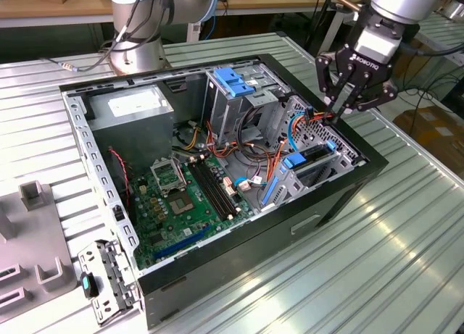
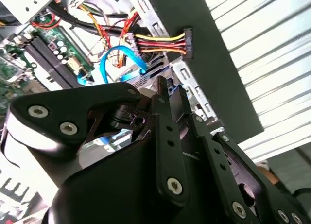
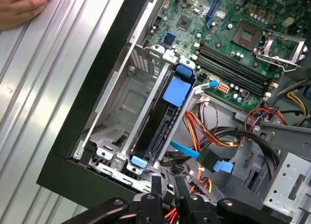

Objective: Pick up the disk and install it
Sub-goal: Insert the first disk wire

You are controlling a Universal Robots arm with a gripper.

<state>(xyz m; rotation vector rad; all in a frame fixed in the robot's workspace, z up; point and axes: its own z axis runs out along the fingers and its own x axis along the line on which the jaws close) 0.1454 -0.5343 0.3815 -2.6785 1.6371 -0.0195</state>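
In the exterior view the tool (image 1: pixel 339 115), part open and empty, hangs at upper right above the drive cage (image 1: pixel 322 135). The disk (image 1: pixel 310 160) stands inside, right of centre. Risk: fingertips snag nearby cables (image 1: pixel 316 117).

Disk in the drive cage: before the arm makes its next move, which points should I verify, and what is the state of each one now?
1. Disk sits in a slot of the drive cage, blue tabs at both ends: ok.
2. Disk pushed fully home: cannot tell.
3. Gripper is apart from the disk, at the cage's end by the computer case wall: ok.
4. Blue data cable lies beside the cage; whether it is plugged into the disk: cannot tell.
5. Red and yellow power wires bunch close to the gripper: not ok.
6. A person's hand lies on the table beside the case: not ok.
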